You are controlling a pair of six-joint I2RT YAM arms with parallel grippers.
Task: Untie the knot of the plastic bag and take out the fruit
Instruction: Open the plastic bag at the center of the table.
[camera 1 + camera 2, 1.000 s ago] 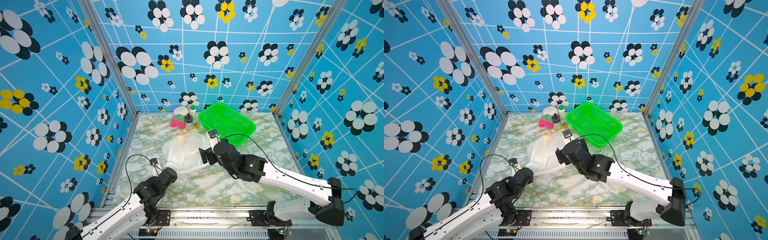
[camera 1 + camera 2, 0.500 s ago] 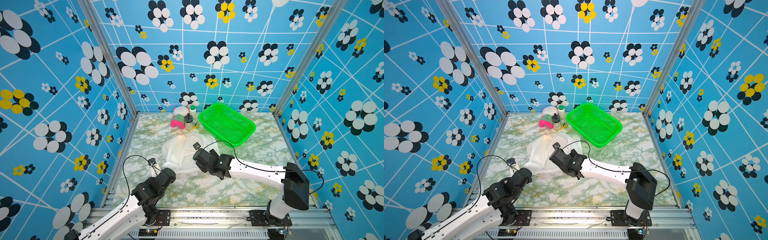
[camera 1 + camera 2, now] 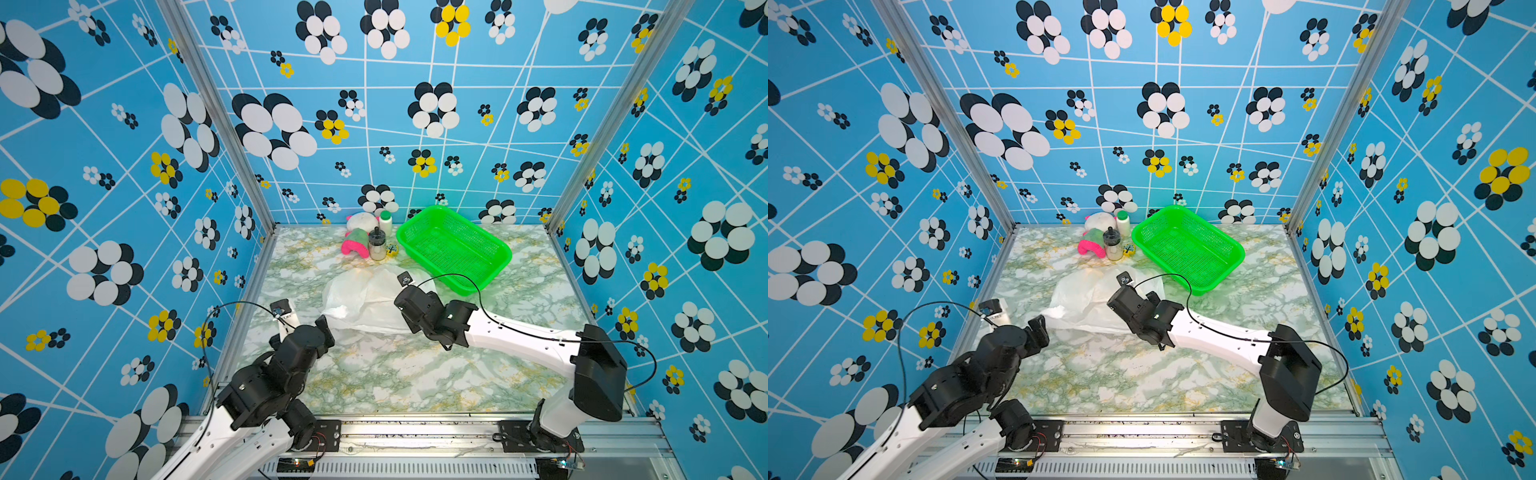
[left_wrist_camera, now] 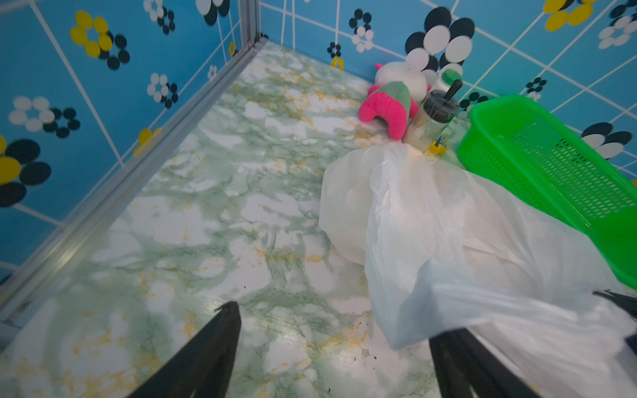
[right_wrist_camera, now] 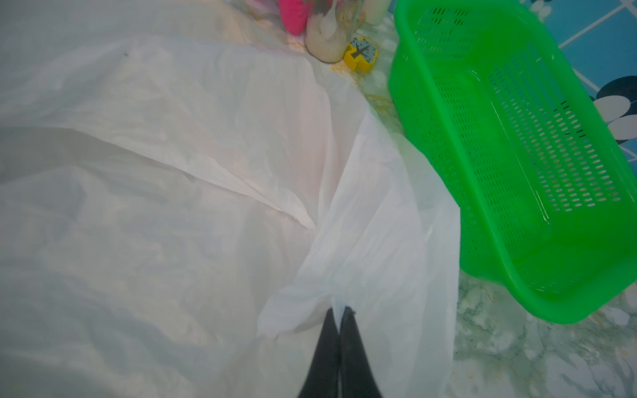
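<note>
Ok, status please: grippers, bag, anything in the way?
Left gripper open at plastic bag edge. Right gripper shut on bag film. Knot, fruit not visible. Green basket close beside.

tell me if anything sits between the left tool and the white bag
Nothing visible does. The left tool is open over bare table, and in the left wrist view the near edge of the plastic bag lies right by one jaw. The right tool is shut on the bag's film.

Blue walls (image 3: 478, 83) with black, white and yellow flowers (image 3: 434, 110), aluminium corner posts (image 3: 222, 124), green-veined marble floor (image 3: 395, 374)
</note>
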